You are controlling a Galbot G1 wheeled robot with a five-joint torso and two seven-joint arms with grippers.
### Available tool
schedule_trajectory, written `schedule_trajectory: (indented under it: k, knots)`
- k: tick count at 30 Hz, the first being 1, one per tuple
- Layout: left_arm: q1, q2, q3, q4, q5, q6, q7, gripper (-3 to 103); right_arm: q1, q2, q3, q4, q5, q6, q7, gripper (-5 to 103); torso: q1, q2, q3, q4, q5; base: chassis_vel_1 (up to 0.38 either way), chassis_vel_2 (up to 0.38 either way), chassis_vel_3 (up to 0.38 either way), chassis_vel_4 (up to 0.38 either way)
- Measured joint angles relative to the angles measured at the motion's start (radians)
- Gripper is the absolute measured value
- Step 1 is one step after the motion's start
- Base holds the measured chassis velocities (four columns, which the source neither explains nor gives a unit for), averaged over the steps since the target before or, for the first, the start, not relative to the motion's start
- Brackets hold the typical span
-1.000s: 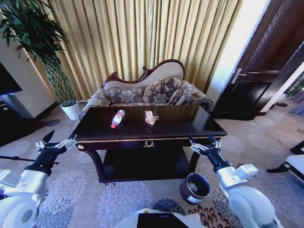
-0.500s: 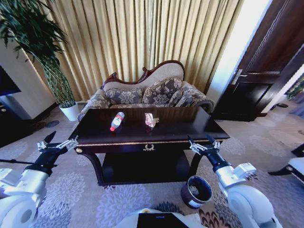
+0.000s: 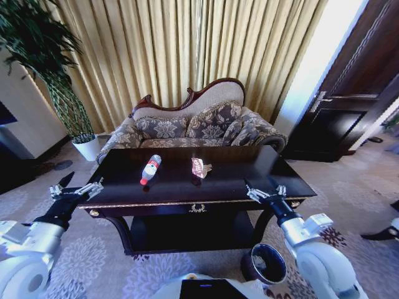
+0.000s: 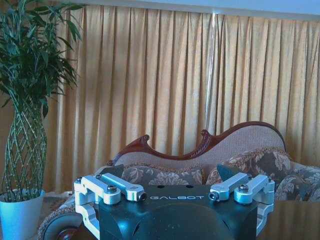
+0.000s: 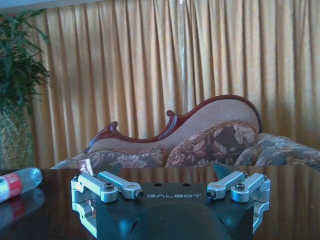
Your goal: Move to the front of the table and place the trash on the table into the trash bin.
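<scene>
The left hand [image 3: 76, 187] hovers spread at the frame's left, off the tabletop [image 3: 187, 184] corner. Mid-frame lie the bottle [image 3: 149, 169] and wrapper [image 3: 199, 167]. The right hand [image 3: 262, 190] is spread over the front edge; the bin [image 3: 264, 264] sits lower right.

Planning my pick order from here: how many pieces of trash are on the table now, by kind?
Plastic bottle: 1
Crumpled snack wrapper: 1
Total on the table: 2
</scene>
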Motion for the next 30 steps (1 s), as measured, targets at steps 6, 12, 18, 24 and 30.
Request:
schedule_trajectory:
  k: [6, 12, 18, 24, 30]
  knots:
    - [0.005, 0.002, -0.007, 0.000, -0.002, -0.003, 0.000, 100, 0.041, -0.124, -0.010, 0.024, 0.149, -0.077, 0.010, 100, -0.001, 0.000, 0.000, 0.0004, 0.0001, 0.000, 0.000, 0.000, 0.000]
    - [0.000, -0.007, -0.012, 0.001, -0.023, -0.003, -0.004, 100, 0.111, -0.246, -0.043, 0.006, 0.289, -0.109, 0.080, 100, 0.000, 0.000, 0.000, 0.0003, 0.0000, 0.000, 0.000, 0.000, 0.000]
    - [-0.001, -0.031, -0.030, 0.004, -0.035, -0.002, -0.015, 100, 0.204, -0.379, -0.096, -0.054, 0.350, -0.105, 0.090, 100, 0.000, 0.000, 0.000, -0.0002, 0.0001, 0.000, 0.000, 0.000, 0.000]
    - [0.015, -0.071, -0.016, 0.002, -0.023, 0.000, -0.019, 100, 0.366, -0.448, -0.244, -0.124, 0.408, -0.103, 0.118, 100, 0.000, 0.000, 0.000, 0.0002, 0.0001, 0.000, 0.000, 0.000, 0.000]
    - [0.017, -0.086, -0.011, 0.001, -0.008, 0.001, -0.026, 100, 0.556, -0.436, -0.471, -0.238, 0.405, -0.105, 0.146, 100, 0.000, 0.000, 0.000, 0.0001, 0.0002, 0.000, 0.000, 0.000, 0.000]
